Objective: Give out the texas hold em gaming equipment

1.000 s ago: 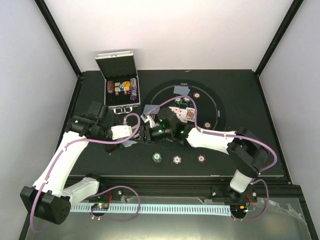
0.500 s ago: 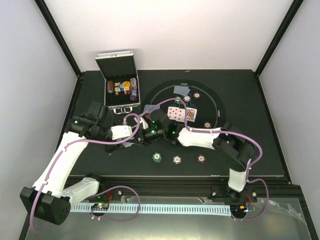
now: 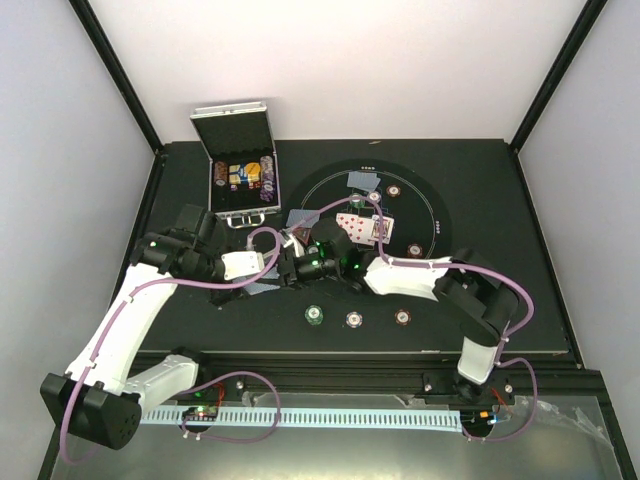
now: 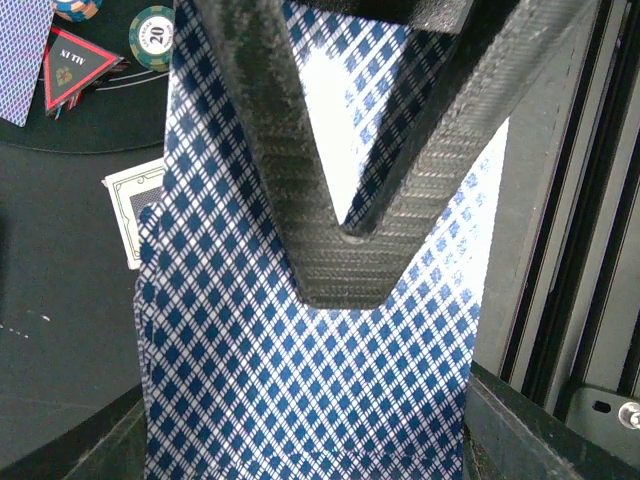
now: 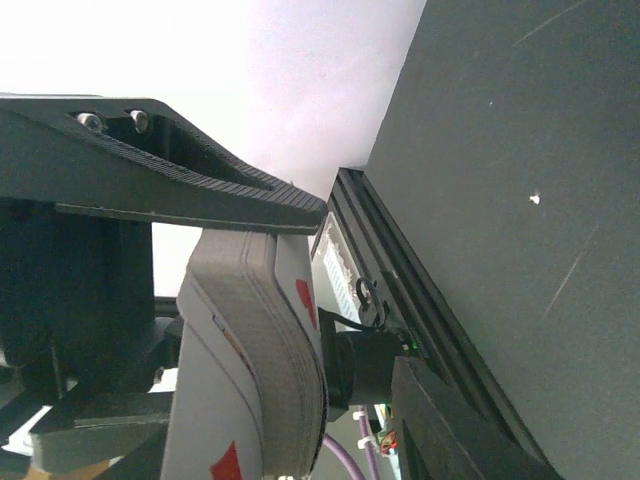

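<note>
Just beside the round mat (image 3: 432,205), the left gripper (image 4: 345,250) clamps the deck of cards (image 4: 300,400): light, slick, bendy, best pinched by an edge. The right gripper (image 3: 305,263) meets it, jaws partly apart; its grip is unclear.

- In the left wrist view, the deck of cards (image 4: 300,400) runs past the bottom edge, and a dark finger (image 4: 330,250) covers its middle.
- We see only a strip of the card (image 4: 128,205) lying behind it.
- A round blue piece (image 4: 75,8) is cut by the top edge.
- From above, what the silver case (image 3: 240,175) holds is too small for us to tell.
</note>
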